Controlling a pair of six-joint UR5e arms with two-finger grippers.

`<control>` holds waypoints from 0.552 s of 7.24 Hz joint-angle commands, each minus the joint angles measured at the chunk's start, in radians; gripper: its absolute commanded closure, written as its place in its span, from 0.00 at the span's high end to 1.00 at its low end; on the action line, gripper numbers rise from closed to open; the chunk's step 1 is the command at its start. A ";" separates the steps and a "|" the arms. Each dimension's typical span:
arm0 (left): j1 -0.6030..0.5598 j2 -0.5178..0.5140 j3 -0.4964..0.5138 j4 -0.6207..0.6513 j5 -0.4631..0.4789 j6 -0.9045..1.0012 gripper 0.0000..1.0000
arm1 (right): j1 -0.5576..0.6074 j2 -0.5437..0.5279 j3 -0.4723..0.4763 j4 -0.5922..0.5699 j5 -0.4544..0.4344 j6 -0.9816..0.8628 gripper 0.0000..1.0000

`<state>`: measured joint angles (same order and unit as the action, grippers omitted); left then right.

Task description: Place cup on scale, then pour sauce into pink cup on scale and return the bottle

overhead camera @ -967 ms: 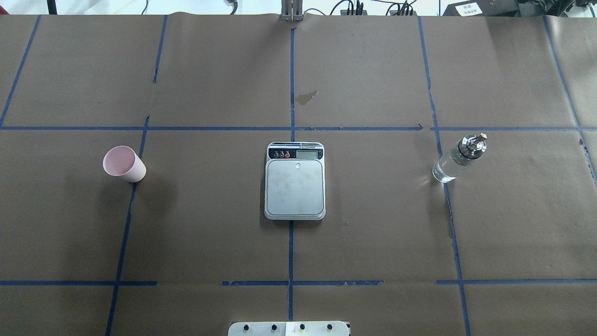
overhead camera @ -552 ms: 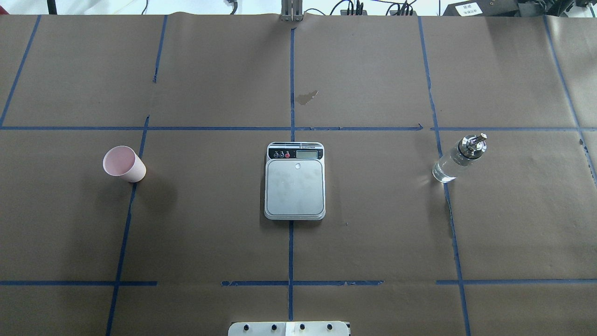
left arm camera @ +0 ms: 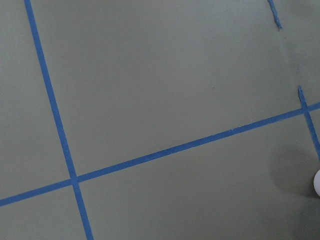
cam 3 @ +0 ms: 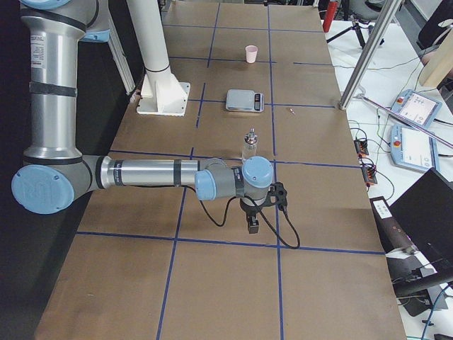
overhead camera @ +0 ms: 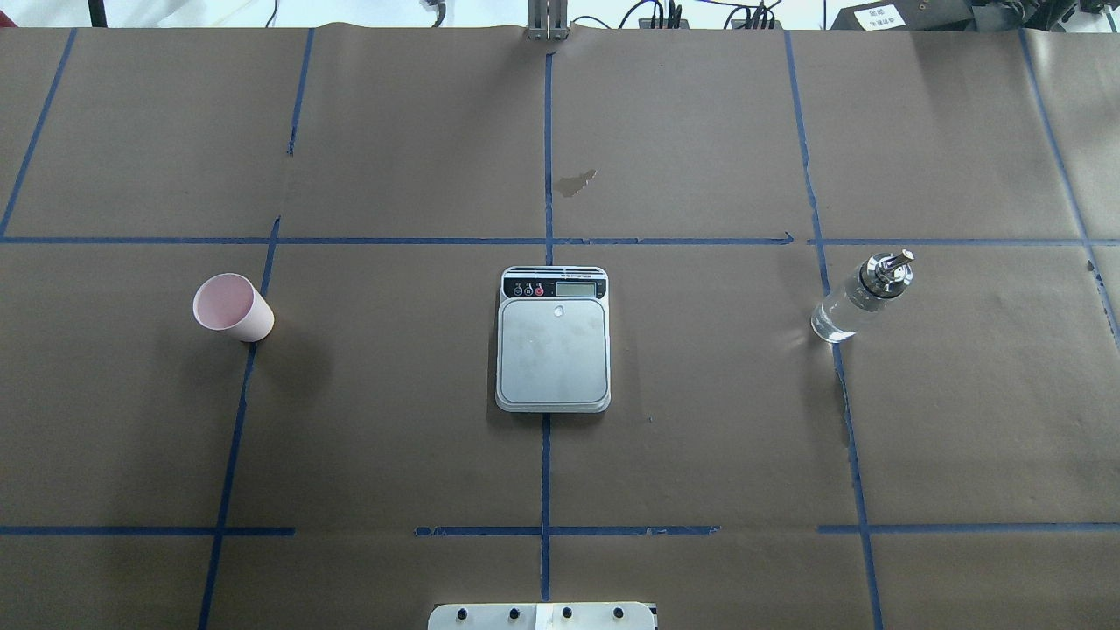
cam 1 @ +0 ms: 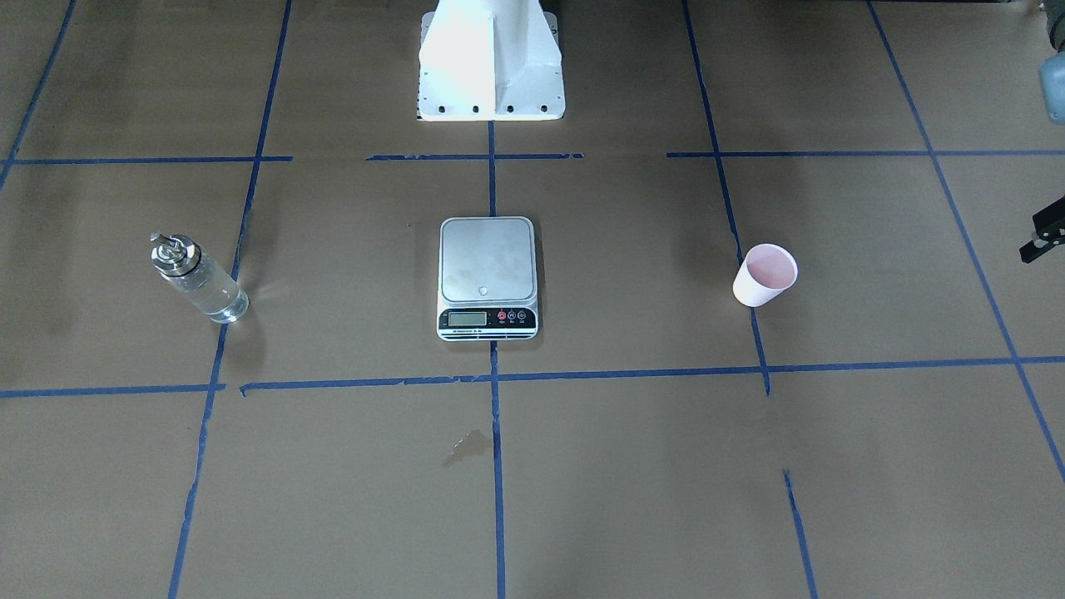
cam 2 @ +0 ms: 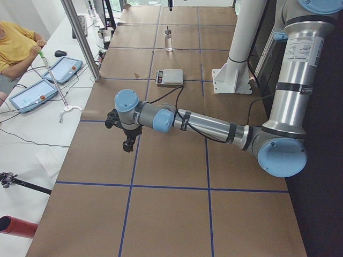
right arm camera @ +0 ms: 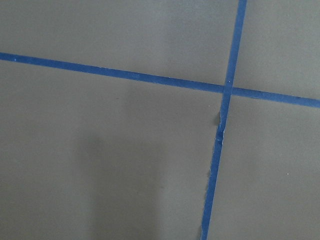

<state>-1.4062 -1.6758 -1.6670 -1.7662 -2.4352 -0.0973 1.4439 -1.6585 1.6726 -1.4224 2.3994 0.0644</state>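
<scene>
Illumination is diffuse and comes from overhead; all views are bright and in focus. The brown paper [overhead camera: 700, 420] carries only soft, faint shadows, one beside the cup [overhead camera: 233, 308]. The white robot base [cam 1: 491, 58] is overexposed in the front-facing view. The bottle [overhead camera: 862, 296] cap shows specular glints. Both wrist views render the paper greyer, each with one dim shadow patch.
</scene>
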 commanded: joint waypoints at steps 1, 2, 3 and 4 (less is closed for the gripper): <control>0.162 0.025 -0.013 -0.245 -0.018 -0.303 1.00 | 0.000 -0.004 0.001 0.100 0.068 0.133 1.00; 0.259 0.027 -0.029 -0.344 0.075 -0.434 1.00 | 0.000 -0.004 -0.007 0.153 0.067 0.203 1.00; 0.368 0.013 -0.063 -0.358 0.140 -0.628 0.99 | -0.003 -0.003 -0.020 0.183 0.060 0.210 1.00; 0.438 0.007 -0.100 -0.360 0.242 -0.692 0.99 | -0.007 -0.001 -0.019 0.209 0.060 0.209 1.00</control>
<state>-1.0719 -1.6606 -1.7261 -2.1012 -2.3015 -0.6562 1.4407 -1.6615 1.6582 -1.2527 2.4597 0.2588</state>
